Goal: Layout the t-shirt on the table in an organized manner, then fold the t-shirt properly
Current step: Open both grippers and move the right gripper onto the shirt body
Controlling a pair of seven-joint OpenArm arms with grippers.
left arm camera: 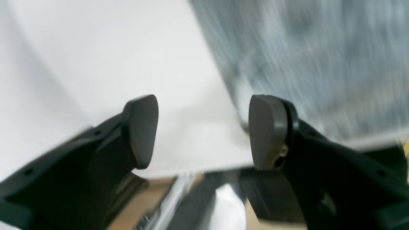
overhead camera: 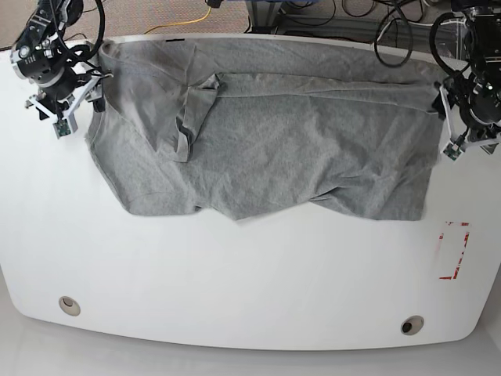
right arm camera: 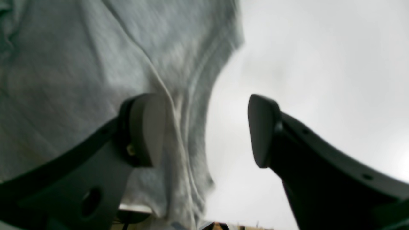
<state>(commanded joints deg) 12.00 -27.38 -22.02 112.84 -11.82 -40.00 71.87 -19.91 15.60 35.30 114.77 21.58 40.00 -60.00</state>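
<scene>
The grey t-shirt (overhead camera: 297, 133) lies spread across the far half of the white table (overhead camera: 250, 274), wrinkled, with a flap folded over near its left end. No lettering shows. My right gripper (overhead camera: 78, 110) stands open at the shirt's left edge. In the right wrist view the shirt's hem (right arm camera: 188, 95) runs between the fingers of the open gripper (right arm camera: 204, 131), which holds nothing, and bare table (right arm camera: 319, 64) lies to the right. My left gripper (overhead camera: 448, 125) is open at the shirt's right edge. In the left wrist view this gripper (left arm camera: 204, 131) hovers over the table (left arm camera: 96, 48) beside the blurred shirt (left arm camera: 303, 48).
A red tape rectangle (overhead camera: 454, 251) marks the table's right side. Round grommet holes sit near the front edge at the left (overhead camera: 69, 304) and the right (overhead camera: 412, 323). Cables (overhead camera: 196, 16) and carpet lie beyond the far edge.
</scene>
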